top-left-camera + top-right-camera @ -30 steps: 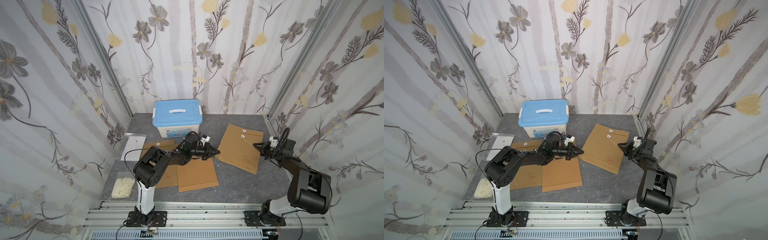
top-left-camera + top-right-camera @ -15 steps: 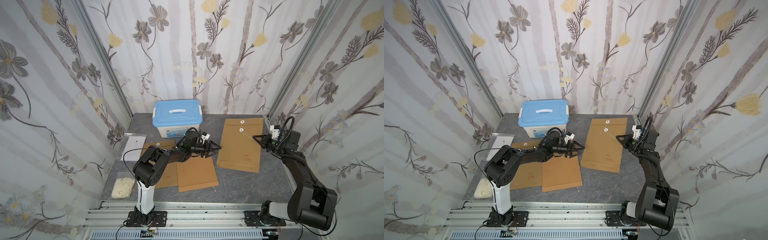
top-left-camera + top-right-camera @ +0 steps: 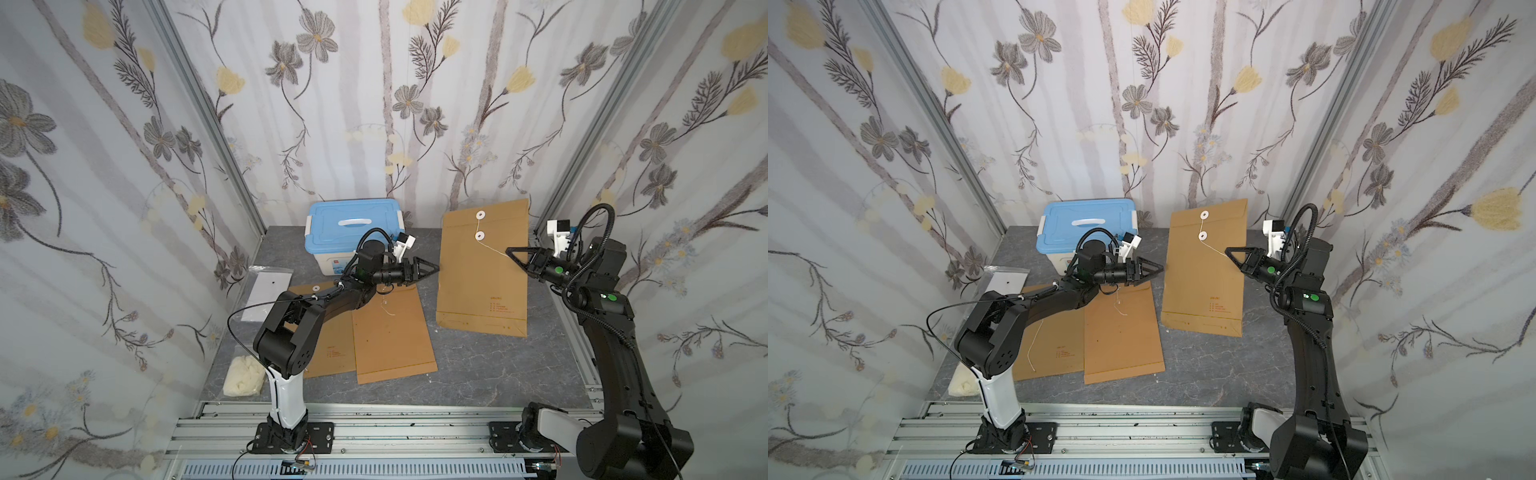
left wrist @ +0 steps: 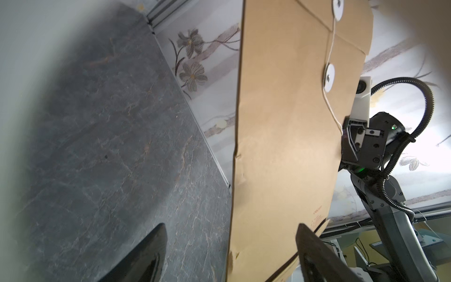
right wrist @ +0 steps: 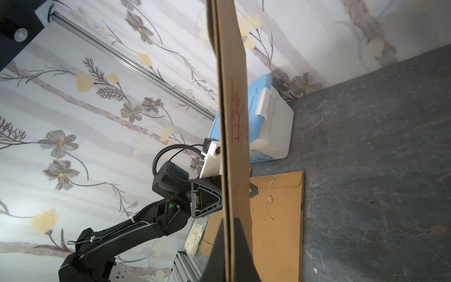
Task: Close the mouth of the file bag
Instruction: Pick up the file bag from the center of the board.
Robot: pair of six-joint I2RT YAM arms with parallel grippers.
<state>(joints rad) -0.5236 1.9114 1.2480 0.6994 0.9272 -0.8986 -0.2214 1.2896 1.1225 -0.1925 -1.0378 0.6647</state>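
Beside file bag (image 3: 482, 270), blue box (image 3: 353, 226), 2 envelopes (image 3: 390, 332)

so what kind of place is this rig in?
Likely a robot data-collection cell, not an office: floral-papered walls box in a grey tabletop; left arm and right arm bolted to an aluminium rail; props like a file bag and blue-lidded box.

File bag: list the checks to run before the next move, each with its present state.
1. Right gripper shut on the edge of the file bag: ok.
2. Left gripper open, jaws either side of the opposite edge: ok.
3. Flap folded over the mouth: ok.
4. String wound around the lower button: not ok, it runs on straight toward the right gripper.
5. Bottom edge resting on the table: no, it is held clear of it.
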